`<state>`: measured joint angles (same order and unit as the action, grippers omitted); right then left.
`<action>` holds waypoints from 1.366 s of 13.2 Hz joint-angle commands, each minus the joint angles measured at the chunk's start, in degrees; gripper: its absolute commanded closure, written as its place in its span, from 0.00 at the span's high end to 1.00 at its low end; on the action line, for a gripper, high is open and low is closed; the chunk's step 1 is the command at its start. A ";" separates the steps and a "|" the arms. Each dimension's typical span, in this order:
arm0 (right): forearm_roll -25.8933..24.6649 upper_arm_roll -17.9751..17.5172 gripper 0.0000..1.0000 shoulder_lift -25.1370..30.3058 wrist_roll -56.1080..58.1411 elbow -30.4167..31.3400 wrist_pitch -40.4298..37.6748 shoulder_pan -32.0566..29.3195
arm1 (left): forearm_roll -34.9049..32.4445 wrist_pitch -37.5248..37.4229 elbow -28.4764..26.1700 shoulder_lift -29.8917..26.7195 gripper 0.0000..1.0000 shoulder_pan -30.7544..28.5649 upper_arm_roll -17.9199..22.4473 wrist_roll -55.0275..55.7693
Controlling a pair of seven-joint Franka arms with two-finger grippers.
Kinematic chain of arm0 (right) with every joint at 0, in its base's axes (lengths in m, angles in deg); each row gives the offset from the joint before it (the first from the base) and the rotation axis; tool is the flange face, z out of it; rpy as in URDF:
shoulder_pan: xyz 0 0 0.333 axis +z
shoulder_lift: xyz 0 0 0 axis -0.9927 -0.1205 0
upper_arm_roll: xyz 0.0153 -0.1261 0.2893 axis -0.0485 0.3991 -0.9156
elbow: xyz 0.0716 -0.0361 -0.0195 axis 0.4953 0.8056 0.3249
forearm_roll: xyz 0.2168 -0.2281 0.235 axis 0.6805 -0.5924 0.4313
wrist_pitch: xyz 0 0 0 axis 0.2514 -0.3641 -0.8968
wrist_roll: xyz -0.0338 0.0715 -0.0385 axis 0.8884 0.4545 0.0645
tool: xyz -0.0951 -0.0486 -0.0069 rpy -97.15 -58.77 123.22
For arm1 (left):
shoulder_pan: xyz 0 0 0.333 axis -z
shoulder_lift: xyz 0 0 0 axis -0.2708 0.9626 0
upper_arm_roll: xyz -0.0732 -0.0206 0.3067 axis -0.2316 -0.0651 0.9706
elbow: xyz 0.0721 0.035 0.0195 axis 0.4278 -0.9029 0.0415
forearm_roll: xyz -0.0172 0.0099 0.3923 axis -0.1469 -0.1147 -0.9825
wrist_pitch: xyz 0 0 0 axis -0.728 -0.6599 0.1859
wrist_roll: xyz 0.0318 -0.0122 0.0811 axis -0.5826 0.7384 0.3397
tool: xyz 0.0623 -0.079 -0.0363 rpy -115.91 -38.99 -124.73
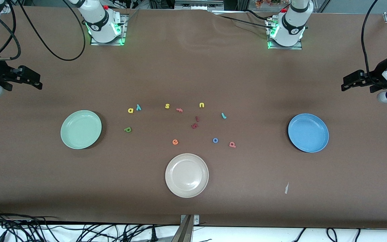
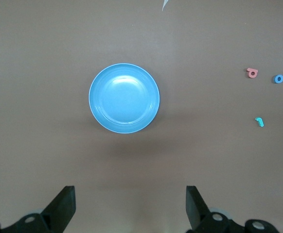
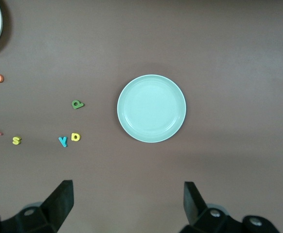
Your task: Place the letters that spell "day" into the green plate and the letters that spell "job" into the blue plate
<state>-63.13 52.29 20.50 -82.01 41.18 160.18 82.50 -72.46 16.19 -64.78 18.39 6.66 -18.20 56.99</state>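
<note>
Nearest the front camera, the beige plate is sitting empty on the tabletop. Just past it, the orange "e", the blue "o" and the pinkish-red "b" are lying in a loose row, with the "b" at about four o'clock of the "o". The dark green "d" is lying near the green plate, at its three o'clock. The blue plate is waiting at the left arm's end — both plates are holding nothing. Two dark red letters are crowding the middle. Farther still, the teal "j", the yellow "a" touching or nearly touching the teal "y", a yellow "s", a salmon "f" and a yellow "u" are lying scattered.

The right end effector is hanging released over bare tabletop beside the green plate; the left end effector is doing likewise beside the blue plate — both arms are waiting.

The risks, as I judge them: pinching "a" could drag "y" along, and the "b" and "d" are reading alike, inviting a mix-up.
</note>
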 commanded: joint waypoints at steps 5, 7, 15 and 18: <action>0.45 -0.12 1.00 -1.27 -0.51 -1.75 -1.47 -0.39 | 1.20 -0.26 -0.32 -0.34 1.00 -0.35 0.01 -1.17; 0.44 -0.21 1.00 -1.27 -1.05 -1.84 -1.38 -0.21 | 1.20 -0.26 -0.32 -0.34 1.00 -0.44 0.01 -1.17; 1.15 1.10 1.00 -1.27 -1.93 -1.75 -0.77 -0.56 | 1.20 -0.35 -0.32 -0.34 1.00 -0.44 0.01 -1.17; 1.24 1.37 1.00 -1.27 -2.01 -1.75 -0.68 -0.82 | 1.20 -0.26 -0.32 -0.34 1.00 -0.44 0.01 -1.17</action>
<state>-63.05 53.78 19.84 -83.31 41.11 160.22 82.36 -72.46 16.19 -64.78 18.39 6.66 -18.20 56.98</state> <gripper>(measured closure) 0.000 0.000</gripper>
